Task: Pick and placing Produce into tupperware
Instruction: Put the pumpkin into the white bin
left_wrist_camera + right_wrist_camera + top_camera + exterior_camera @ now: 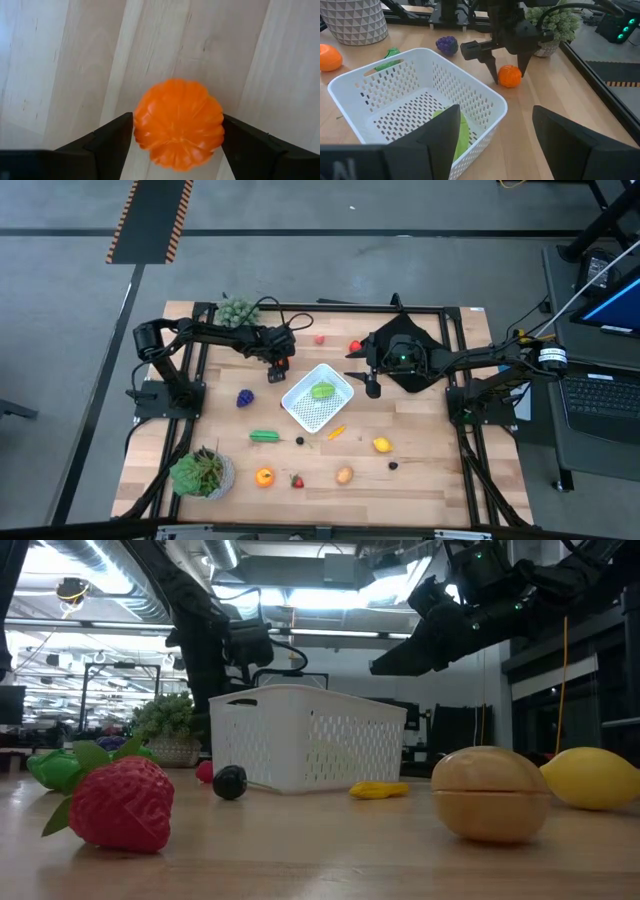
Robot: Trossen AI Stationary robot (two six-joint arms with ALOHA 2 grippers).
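Observation:
An orange toy pumpkin (pixel 178 124) sits on the wooden table just beyond the far left corner of the white tupperware (pixel 318 397). My left gripper (pixel 278 366) comes down over the pumpkin with a finger on each side. A green piece of produce (pixel 461 131) lies inside the tupperware. My right gripper (pixel 362 373) hangs open at the tupperware's right side with nothing between its fingers. More produce lies loose on the table: purple grapes (pixel 245 398), a green vegetable (pixel 265 436), a lemon (pixel 381 445) and a strawberry (pixel 297 480). My left gripper pinches the pumpkin between its two fingers, which meet its two opposite ribbed sides (pixel 138 131) at its widest part. The fingers (pixel 495 72) point steeply down from above. The pumpkin (pixel 510 76) stands upright with its underside on the table.
Two potted plants stand at the far left (pixel 238 310) and the near left (pixel 203 473). A black cloth (pixel 425 375) lies under my right arm. Two red pieces (pixel 320 338) (pixel 354 346) lie behind the tupperware. An orange (pixel 264 476) and a tan piece (pixel 344 475) lie near the front edge.

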